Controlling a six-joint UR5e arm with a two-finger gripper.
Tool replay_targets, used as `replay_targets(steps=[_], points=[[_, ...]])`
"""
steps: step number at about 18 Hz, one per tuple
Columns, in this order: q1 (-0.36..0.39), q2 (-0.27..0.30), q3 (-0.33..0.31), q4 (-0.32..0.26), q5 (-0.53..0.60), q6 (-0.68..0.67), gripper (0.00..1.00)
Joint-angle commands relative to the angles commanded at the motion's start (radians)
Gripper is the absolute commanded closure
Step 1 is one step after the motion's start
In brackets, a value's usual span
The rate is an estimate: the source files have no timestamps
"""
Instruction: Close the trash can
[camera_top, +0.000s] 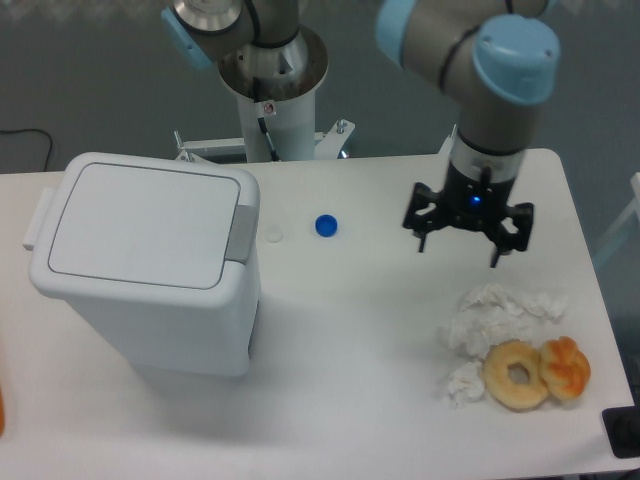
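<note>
The trash can (145, 265) stands at the left of the worktop (350, 320) with its flat lid lying down flush and the grey latch tab (241, 232) on its right rim, so the closing looks done. The end effector (468, 237) hangs well apart from it over the right side, fingers spread wide and holding nothing, high above the worktop near the crumpled tissues (495, 315) and the doughnut (517, 374). The main risks, as I judge them, are a descent here dragging tissue or pastry across the worktop, or the lid not being fully latched and springing up unnoticed.
</note>
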Motion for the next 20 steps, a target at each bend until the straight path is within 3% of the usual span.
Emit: replay_targets(steps=[5,10,12,15,20], points=[[0.008,-0.048,0.025,0.015,0.032,0.138,0.0],[0.034,-0.149,0.064,0.169,0.032,0.189,0.0],[0.055,-0.183,0.121,0.166,0.076,0.215,0.0],[0.077,-0.204,0.127,0.172,0.12,0.298,0.0],[0.104,-0.203,0.132,0.167,0.1,0.283,0.0]])
